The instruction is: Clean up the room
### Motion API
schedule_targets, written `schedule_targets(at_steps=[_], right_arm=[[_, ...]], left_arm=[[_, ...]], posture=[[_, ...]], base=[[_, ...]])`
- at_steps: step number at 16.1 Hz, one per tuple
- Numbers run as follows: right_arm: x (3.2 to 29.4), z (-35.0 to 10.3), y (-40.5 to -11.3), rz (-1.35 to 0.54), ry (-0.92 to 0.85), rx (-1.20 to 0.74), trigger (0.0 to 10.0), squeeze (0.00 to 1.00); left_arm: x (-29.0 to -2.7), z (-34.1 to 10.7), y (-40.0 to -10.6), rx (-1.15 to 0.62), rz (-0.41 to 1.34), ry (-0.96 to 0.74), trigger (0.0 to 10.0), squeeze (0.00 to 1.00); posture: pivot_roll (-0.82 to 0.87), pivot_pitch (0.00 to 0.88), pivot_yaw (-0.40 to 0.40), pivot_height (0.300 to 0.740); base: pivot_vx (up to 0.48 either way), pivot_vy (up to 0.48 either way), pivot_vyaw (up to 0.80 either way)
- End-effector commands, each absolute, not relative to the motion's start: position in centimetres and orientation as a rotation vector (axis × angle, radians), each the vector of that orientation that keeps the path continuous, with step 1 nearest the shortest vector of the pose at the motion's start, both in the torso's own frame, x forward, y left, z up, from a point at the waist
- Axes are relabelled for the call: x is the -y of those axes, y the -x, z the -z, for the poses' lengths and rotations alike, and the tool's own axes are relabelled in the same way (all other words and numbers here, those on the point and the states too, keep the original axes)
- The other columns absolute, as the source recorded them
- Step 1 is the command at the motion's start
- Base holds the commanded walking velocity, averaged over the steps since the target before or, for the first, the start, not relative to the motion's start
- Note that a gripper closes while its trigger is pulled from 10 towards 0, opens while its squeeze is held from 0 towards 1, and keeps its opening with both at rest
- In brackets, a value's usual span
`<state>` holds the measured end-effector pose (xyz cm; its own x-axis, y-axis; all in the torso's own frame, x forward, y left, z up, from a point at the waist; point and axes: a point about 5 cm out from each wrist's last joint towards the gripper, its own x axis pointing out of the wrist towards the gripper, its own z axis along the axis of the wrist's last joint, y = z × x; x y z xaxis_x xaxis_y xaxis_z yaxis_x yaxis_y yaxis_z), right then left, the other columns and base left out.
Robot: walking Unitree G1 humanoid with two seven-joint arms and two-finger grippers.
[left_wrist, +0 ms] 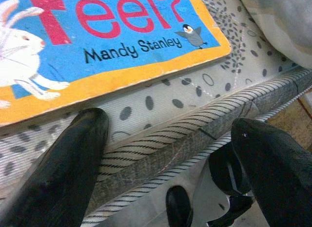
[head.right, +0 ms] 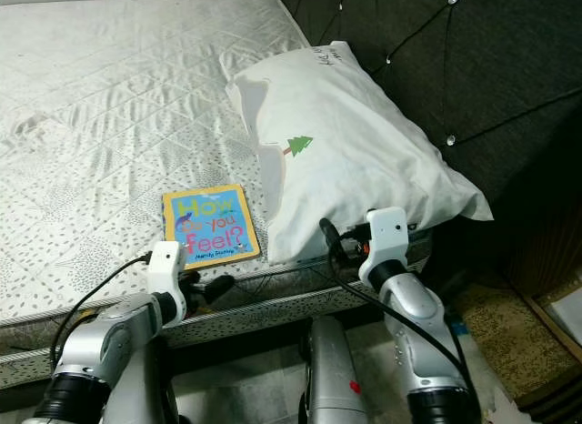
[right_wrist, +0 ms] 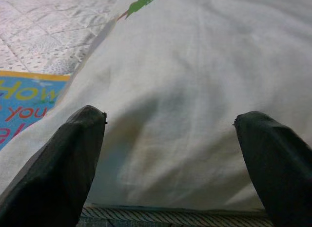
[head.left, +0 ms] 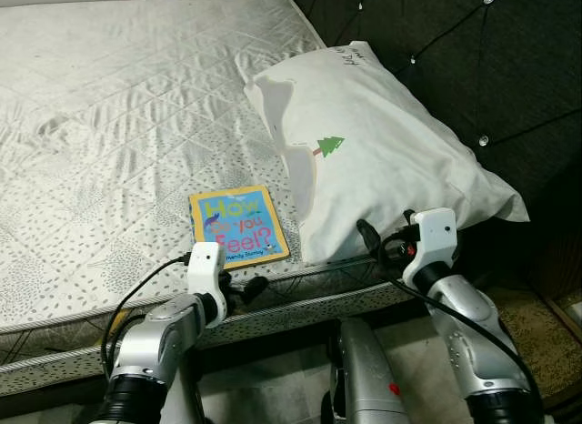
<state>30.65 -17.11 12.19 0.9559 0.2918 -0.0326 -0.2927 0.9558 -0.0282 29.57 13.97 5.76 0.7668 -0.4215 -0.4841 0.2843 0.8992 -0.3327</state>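
so the robot's parked at the side of the mattress [head.left: 109,124], and i'll place everything off that. the book [head.left: 238,226], a blue and orange kids' one, lies flat on the mattress right near its front edge, just beside the white pillow [head.left: 373,151] with the little green tree on it. the pillow sits at the mattress's head end against the dark tufted headboard [head.left: 473,69], with one corner hanging past the mattress edge.

left gripper [head.left: 244,291] hovers just off the mattress's front edge, below the book, fingers spread wide with nothing between them. right gripper [head.left: 380,242] is at the same edge facing the pillow's near end, also spread and empty, close but not visibly pressing in.

my guess is the step is grabbing the book. it's flat on soft fabric, so i'd come in low from the mattress edge, slide one finger [left_wrist: 63,173] under the near border and close on the cover rather than stabbing down from above. the padding should give a bit, which helps.

hard to tell stuff: the book's far end is cut off in the left wrist view, the pillow covers whatever's under it, and the floor below the mattress is mostly blocked by the robot's own body. can't tell if the book touches the pillow or just sits next to it.
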Motion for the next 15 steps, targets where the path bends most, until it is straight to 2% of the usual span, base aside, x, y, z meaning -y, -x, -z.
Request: schedule_targets(at_steps=[1,3,7,15], right_arm=[[17.0,-12.5,-30.3,-0.338,0.023,-0.031,10.0,0.00],[16.5,-12.8,-29.5,-0.456,-0.013,-0.048,10.0,0.00],[15.7,-12.4,-28.3,-0.569,-0.049,-0.097,10.0,0.00],[15.0,-12.1,-27.3,-0.652,-0.085,-0.147,10.0,0.00]], left_arm=[[-14.8,-5.2,-29.3,-0.607,0.353,0.238,10.0,0.00],[-15.5,-5.2,-29.5,-0.607,0.334,0.229,10.0,0.00],[-17.0,-5.2,-29.8,-0.603,0.288,0.206,10.0,0.00],[-18.2,-5.5,-30.1,-0.588,0.269,0.181,10.0,0.00]], posture=[[-0.10,0.128,-0.034,0.521],[-0.11,0.128,-0.034,0.521],[-0.11,0.129,-0.034,0.521],[-0.11,0.132,-0.033,0.521]], base=[[0.000,0.000,0.00],[0.000,0.000,0.00],[0.000,0.000,0.00],[0.000,0.000,0.00]])
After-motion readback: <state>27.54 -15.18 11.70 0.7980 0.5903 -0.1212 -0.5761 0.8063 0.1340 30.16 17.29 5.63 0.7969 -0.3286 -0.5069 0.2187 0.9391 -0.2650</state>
